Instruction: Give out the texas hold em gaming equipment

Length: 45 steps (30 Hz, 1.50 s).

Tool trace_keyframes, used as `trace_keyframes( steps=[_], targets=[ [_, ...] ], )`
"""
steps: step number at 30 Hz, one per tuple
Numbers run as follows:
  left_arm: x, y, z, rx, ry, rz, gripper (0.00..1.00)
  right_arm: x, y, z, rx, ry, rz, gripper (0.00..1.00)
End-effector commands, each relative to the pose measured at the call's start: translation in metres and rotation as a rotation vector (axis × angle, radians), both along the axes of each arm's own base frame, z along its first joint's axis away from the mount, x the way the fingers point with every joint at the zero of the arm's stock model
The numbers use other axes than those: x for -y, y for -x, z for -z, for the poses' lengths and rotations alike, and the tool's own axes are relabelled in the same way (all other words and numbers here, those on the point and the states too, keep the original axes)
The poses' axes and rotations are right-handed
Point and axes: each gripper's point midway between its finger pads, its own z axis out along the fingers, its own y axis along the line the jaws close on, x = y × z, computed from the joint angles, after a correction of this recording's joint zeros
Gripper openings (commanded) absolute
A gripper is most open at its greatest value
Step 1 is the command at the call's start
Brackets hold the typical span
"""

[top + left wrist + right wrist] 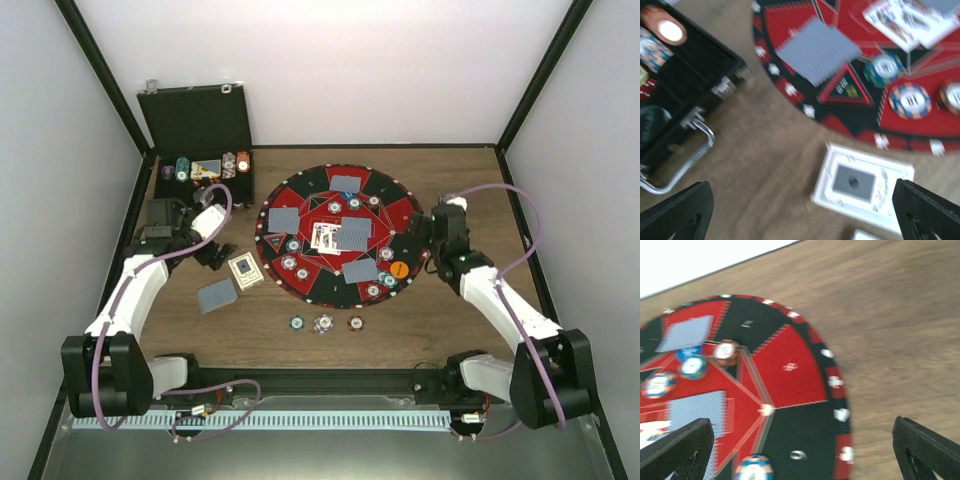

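Note:
Grey-blue-backed cards (284,220) lie face down on several segments of the round mat (300,195), with face-up cards (325,235) at its centre. Striped chips (288,262) and an orange disc (398,269) sit on the mat. Three chips (324,323) lie on the wood in front of it. A white card box (245,270) and a grey card stack (216,296) lie left of the mat. My left gripper (214,254) is open and empty over the wood beside the box (862,185). My right gripper (420,236) is open and empty over the mat's right edge (840,415).
The open black case (195,130) stands at the back left with chips in it; its handle and latch show in the left wrist view (685,150). Black frame posts and white walls close in the table on three sides.

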Motion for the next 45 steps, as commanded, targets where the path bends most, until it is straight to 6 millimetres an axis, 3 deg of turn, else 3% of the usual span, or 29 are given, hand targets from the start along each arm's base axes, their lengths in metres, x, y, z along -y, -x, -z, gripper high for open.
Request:
trace_keyframes(
  steps=[1, 5, 8, 9, 14, 17, 19, 21, 23, 26, 28, 29, 45],
  targets=[
    [0.002, -0.05, -0.037, 0.212, 0.281, -0.234, 1.0, 0.05, -0.01, -0.017, 0.244, 0.165, 0.232, 1.0],
    [-0.022, -0.069, -0.029, 0.398, 0.358, -0.421, 1.0, 0.072, -0.004, 0.004, 0.262, 0.223, 0.346, 1.0],
    [-0.03, -0.068, -0.017, 0.483, 0.415, -0.488, 1.0, 0.078, 0.003, 0.012, 0.329, 0.263, 0.358, 1.0],
    [-0.033, -0.065, -0.01, 0.498, 0.426, -0.505, 1.0, 0.078, 0.004, 0.012, 0.358, 0.271, 0.349, 1.0],
    [-0.049, -0.068, -0.012, 0.614, 0.448, -0.589, 1.0, 0.075, 0.008, 0.009, 0.487, 0.341, 0.287, 1.0],
    [-0.054, -0.066, -0.001, 0.64, 0.444, -0.618, 1.0, 0.068, 0.001, 0.0, 0.563, 0.359, 0.235, 1.0],
    [-0.058, -0.06, -0.007, 0.733, 0.474, -0.632, 1.0, 0.063, -0.004, 0.001, 0.59, 0.362, 0.189, 1.0],
    [-0.062, -0.063, 0.005, 0.672, 0.424, -0.688, 1.0, 0.059, -0.009, 0.0, 0.621, 0.378, 0.167, 1.0],
    [-0.069, -0.068, 0.001, 0.699, 0.434, -0.737, 1.0, 0.059, -0.019, 0.012, 0.552, 0.345, 0.117, 1.0],
    [-0.069, -0.076, 0.007, 0.653, 0.417, -0.743, 1.0, 0.062, -0.01, 0.012, 0.641, 0.256, 0.023, 1.0],
    [-0.069, -0.073, 0.005, 0.666, 0.422, -0.742, 1.0, 0.062, -0.016, 0.024, 0.56, 0.245, 0.017, 1.0],
    [-0.069, -0.075, 0.007, 0.65, 0.414, -0.747, 1.0, 0.063, -0.013, 0.015, 0.613, 0.254, 0.025, 1.0],
    [-0.069, -0.076, 0.007, 0.652, 0.417, -0.746, 1.0, 0.06, -0.014, 0.019, 0.589, 0.254, 0.014, 1.0]
  ],
)
